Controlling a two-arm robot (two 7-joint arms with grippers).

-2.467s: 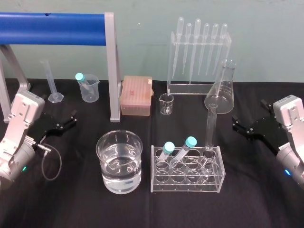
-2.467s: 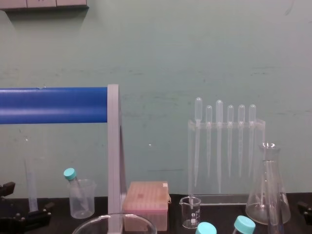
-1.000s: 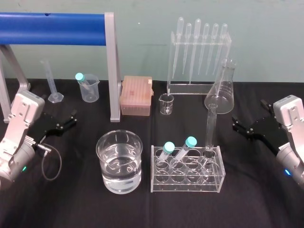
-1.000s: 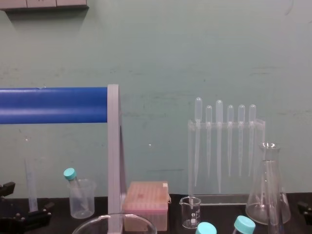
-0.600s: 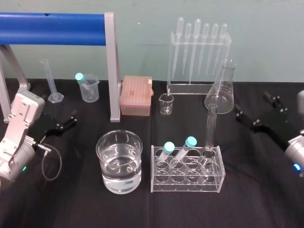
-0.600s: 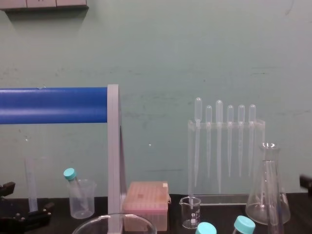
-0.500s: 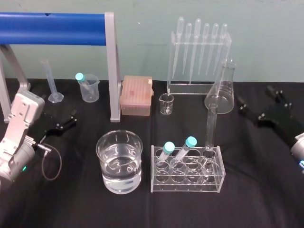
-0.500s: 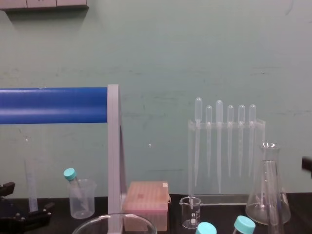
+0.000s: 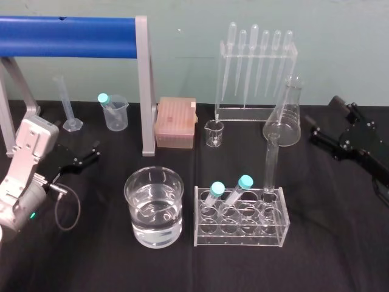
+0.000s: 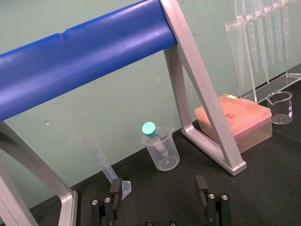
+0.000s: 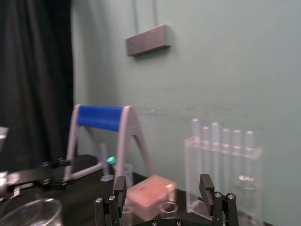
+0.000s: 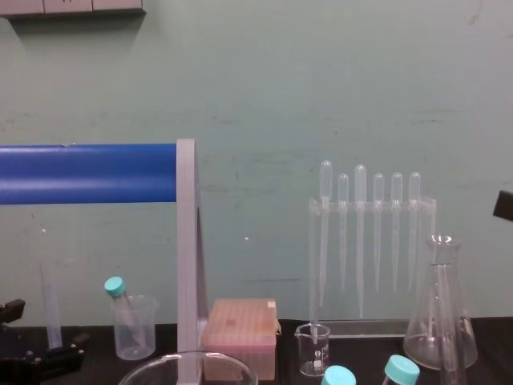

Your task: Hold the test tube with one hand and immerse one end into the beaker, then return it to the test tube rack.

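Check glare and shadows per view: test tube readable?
Head view: even light, no hard shadows; test tube reads clearly on the black cloth, highlights on the beaker rim. Chest view: pipettes pale against the wall. Left wrist view: sheen on the blue bar. Right wrist view: right gripper dark against the wall.

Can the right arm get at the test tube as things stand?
Probably yes: the test tube stands upright at the rack's right end, nearest the open right gripper, its upper length bare; the flask sits behind it.
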